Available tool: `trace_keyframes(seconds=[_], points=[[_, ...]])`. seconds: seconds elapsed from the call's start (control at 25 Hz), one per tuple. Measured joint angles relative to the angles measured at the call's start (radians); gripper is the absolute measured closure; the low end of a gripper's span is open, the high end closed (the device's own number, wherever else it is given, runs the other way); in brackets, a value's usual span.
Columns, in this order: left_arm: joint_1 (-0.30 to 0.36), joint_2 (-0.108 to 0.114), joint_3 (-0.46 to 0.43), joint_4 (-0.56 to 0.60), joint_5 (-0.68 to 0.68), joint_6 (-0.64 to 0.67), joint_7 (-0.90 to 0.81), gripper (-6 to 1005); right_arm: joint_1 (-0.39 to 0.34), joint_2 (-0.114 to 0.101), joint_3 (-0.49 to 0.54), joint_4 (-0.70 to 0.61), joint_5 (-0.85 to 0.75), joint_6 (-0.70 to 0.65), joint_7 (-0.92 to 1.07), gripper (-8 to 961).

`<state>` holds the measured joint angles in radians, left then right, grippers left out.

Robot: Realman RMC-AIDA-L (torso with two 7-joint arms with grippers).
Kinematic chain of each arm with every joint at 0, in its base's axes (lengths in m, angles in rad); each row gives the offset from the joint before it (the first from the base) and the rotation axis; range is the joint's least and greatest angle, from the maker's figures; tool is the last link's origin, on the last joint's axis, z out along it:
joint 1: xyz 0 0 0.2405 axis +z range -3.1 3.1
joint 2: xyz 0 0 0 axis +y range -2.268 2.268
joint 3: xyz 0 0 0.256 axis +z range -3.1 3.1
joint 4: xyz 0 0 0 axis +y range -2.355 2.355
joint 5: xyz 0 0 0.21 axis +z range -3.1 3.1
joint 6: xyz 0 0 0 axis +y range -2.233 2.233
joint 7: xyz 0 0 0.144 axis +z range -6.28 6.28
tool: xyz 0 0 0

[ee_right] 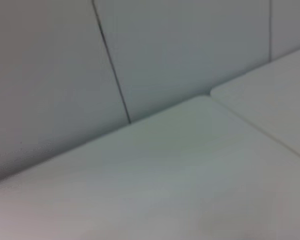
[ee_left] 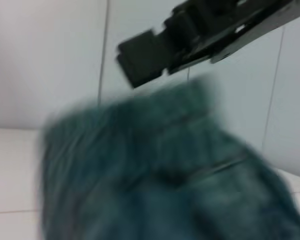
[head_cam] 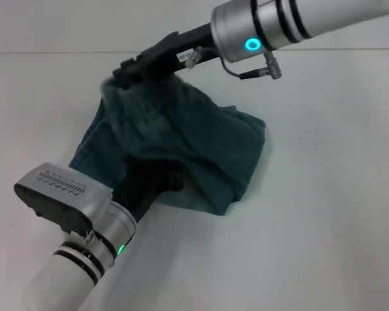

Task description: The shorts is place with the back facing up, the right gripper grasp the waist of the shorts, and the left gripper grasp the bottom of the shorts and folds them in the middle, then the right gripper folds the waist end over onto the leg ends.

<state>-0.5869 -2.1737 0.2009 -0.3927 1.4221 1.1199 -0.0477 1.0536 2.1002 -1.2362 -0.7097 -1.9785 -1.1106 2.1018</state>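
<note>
The blue-green denim shorts (head_cam: 204,139) are bunched and partly lifted off the table, held up at two places. My right gripper (head_cam: 121,72), black with a small white label, reaches in from the upper right and is shut on the ruffled waist (head_cam: 124,97) at the top of the heap. My left gripper (head_cam: 161,183) comes from the lower left and sits under the draped cloth, shut on the shorts' lower part; its fingertips are covered by fabric. The left wrist view shows the shorts (ee_left: 155,175) close up, with the right gripper (ee_left: 140,62) above them. The leg ends are hidden in the folds.
A pale table (head_cam: 324,227) lies under and around the shorts, with its back edge meeting a light wall (head_cam: 65,26). The right wrist view shows only the table (ee_right: 190,175) and a panelled wall (ee_right: 180,55).
</note>
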Motion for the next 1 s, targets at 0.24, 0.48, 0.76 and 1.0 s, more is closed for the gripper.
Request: trace_keyframes(seconds=[0.24, 0.48, 0.76, 1.0], points=[[0.052, 0.002, -0.021, 0.025, 0.000, 0.018, -0.006, 998, -0.122, -0.013, 0.045, -0.152, 0.139, -0.046, -0.030, 690], [0.122, 0.004, -0.039, 0.054, 0.000, 0.081, -0.014, 998, -0.255, -0.016, 0.130, -0.268, 0.222, -0.114, -0.053, 505], [0.254, 0.005, -0.026, 0.117, 0.000, 0.356, -0.097, 999, -0.410, -0.026, 0.276, -0.275, 0.263, -0.275, -0.145, 228], [0.294, 0.006, 0.125, 0.461, 0.121, 0.467, -0.582, 991, -0.553, -0.050, 0.314, -0.278, 0.255, -0.406, -0.308, 31]])
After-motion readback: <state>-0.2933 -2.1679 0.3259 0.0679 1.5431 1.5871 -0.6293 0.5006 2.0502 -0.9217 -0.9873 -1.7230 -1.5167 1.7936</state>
